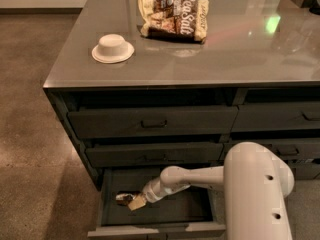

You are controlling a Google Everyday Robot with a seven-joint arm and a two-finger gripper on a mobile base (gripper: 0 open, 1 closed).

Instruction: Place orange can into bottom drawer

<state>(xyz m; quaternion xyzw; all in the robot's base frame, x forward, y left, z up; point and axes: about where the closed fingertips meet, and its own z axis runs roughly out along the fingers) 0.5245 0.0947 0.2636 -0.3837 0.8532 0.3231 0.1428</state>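
Note:
The bottom drawer (160,231) of the left stack stands pulled open below the counter. My white arm reaches down into it from the right. My gripper (133,202) is low inside the drawer at its left side. The orange can (123,198) lies on its side at the gripper's tip, close to the drawer floor near the left wall. Only part of the can shows past the gripper.
A white bowl (113,48) sits upside down on the grey counter top (240,54) at the left. A brown-and-cream snack bag (174,17) lies at the back middle. Two closed drawers (152,122) sit above the open one. More drawers (295,116) are at the right.

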